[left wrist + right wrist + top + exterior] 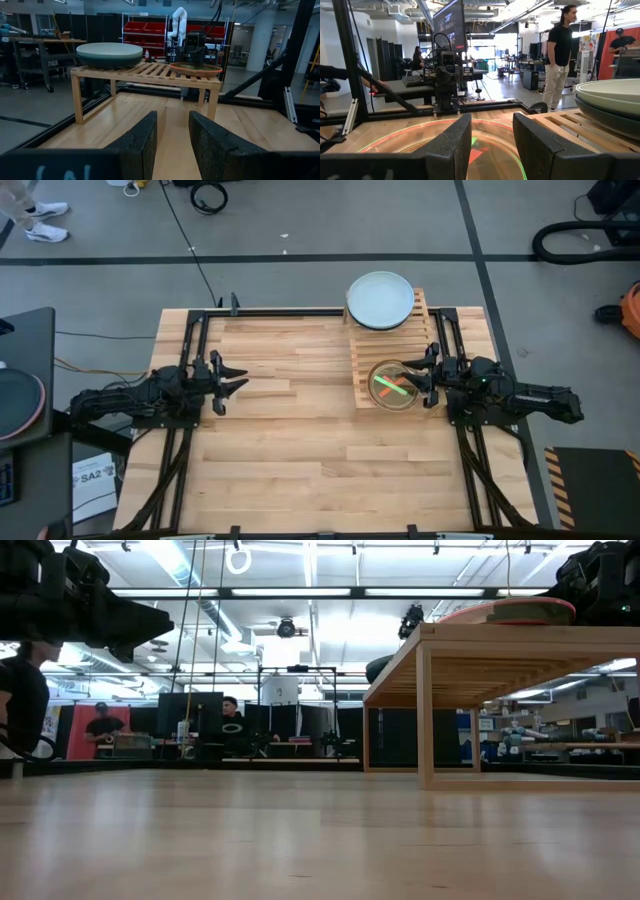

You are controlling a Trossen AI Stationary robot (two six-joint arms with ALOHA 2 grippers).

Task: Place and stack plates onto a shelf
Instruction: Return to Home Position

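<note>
Your left gripper (240, 377) hangs over the left of the wood-plank table (300, 460), fingers apart, empty. The pale wooden slatted shelf (368, 345) runs lengthwise far to near. There's the large pale grey plate stack (380, 300) at its far end and the small translucent green-topped plate stack (393, 385) at its near end. Your right gripper (428, 377) is just beside that one, fingers parted, empty.

2 black jointed arms (120, 398), textured black fingers (137, 145)

Plate stacks: two, large stack (380, 300), small stack (392, 385). Shelf (364, 350): one. Arms: two, left arm (120, 398), right arm (530, 392).
</note>
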